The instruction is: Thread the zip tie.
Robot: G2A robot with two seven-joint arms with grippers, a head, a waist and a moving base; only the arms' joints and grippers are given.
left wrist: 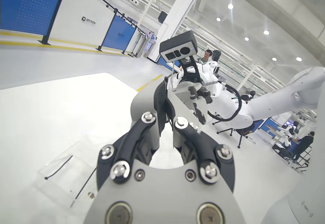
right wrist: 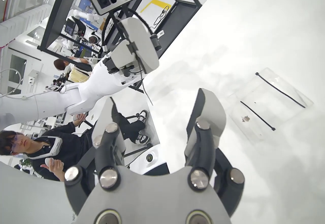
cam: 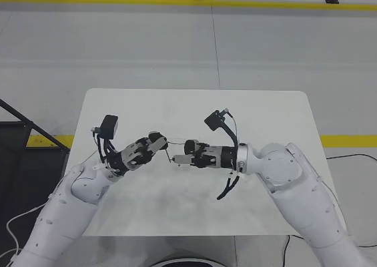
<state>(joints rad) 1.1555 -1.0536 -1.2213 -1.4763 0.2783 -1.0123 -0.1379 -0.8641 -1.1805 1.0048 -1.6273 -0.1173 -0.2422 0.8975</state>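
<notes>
A white table (cam: 255, 120) holds the work, and the two arms come in from the near side and meet over its middle, the left arm from the left and the right arm from the right. The grippers face each other there, close together above the table top.

The left gripper (left wrist: 163, 93) has its jaws pressed together on a black zip tie (right wrist: 146, 91). The tie is pinched near one end, and the rest of the thin strap hangs down and slants toward the right gripper. In the top view the strap shows as a short dark line between the two grippers.

The right gripper (right wrist: 157, 95) has its jaws spread wide, with nothing between them. The free end of the hanging strap lies just ahead of that gap, near the fingers (right wrist: 208, 108) but apart from them.

A clear plastic tray (right wrist: 269, 103) lies flat on the table top near the grippers. In it lie two more black zip ties, a longer one (right wrist: 280, 90) and a shorter one (right wrist: 257, 116), side by side, straight and not touching each other.
</notes>
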